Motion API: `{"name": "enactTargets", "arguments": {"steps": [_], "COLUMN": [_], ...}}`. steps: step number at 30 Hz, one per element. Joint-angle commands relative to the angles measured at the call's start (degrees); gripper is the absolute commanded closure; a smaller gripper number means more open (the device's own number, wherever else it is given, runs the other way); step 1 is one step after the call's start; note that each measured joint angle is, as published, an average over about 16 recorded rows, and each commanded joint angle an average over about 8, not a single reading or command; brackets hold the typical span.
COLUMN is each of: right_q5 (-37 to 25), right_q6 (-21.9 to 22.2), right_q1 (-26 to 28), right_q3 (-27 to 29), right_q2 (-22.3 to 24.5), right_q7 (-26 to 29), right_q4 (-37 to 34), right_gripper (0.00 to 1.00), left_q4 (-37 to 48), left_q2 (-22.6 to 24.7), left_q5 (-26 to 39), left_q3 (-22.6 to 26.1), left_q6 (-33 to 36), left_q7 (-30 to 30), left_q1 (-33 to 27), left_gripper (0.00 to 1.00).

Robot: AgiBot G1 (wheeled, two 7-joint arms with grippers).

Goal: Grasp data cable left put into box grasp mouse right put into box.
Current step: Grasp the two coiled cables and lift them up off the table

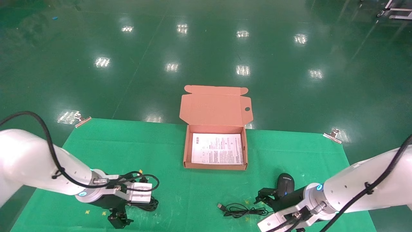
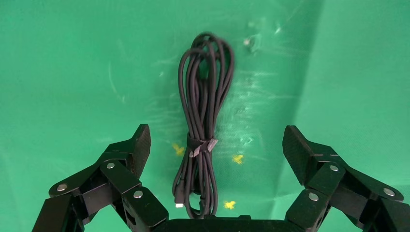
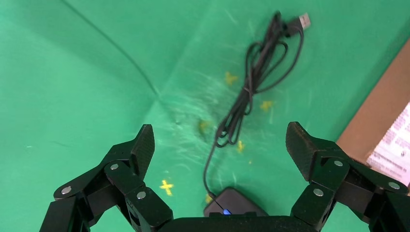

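Note:
The data cable, a tied black bundle, lies on the green cloth straight below my left gripper, which is open and hovers over it with a finger on each side. In the head view only a bit of the cable shows beside the left gripper. The black mouse lies at the front right, its cord coiled to its left. My right gripper is open above the mouse, not touching it. The open box stands at the centre, lid up, holding only a white printed sheet.
The green cloth covers the table and is held by metal clips at the far corners. Beyond the table edge is glossy green floor. The box's corner shows in the right wrist view, close to the right gripper.

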Motion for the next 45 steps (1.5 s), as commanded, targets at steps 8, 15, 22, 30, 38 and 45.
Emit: {"name": "enactTargets", "arguments": {"steps": [8, 15, 22, 30, 38, 45], "right_q5": [-3.57, -4.88, -5.36, -5.79, -6.00, -5.94], "right_q6": [5.07, 9.10, 10.88, 11.76, 12.12, 12.02], "right_q1": [-1.06, -1.49, -1.28, -1.11, -1.09, -1.08], "right_q3": [-0.90, -0.77, -0.82, -0.97, -1.04, -1.04], "right_q2": [-3.71, -6.41, -9.18, -10.96, -11.38, -11.22], "right_q7": [-0.19, 0.32, 0.86, 1.25, 1.17, 1.17], "right_q4": [-7.72, -12.46, -15.96, -18.56, -19.27, -19.02], "right_gripper": [0.00, 0.00, 0.00, 0.26, 1.00, 1.00], "left_q4": [9.77, 17.48, 23.20, 27.42, 28.49, 28.08], "left_q2": [1.41, 2.21, 3.04, 3.53, 3.63, 3.60], "left_q5": [-1.28, -4.54, -6.79, -8.08, -8.57, -8.51], "left_q3": [-1.32, -3.10, -4.34, -5.19, -5.47, -5.40], "left_q6": [-4.01, -6.10, -7.87, -9.97, -10.71, -10.46], "left_q7": [0.76, 3.81, 7.72, 11.45, 12.80, 12.39], "left_q1": [0.76, 0.72, 0.36, 0.33, 0.41, 0.41], "left_gripper": [0.00, 0.00, 0.00, 0.61, 1.00, 1.00]}}
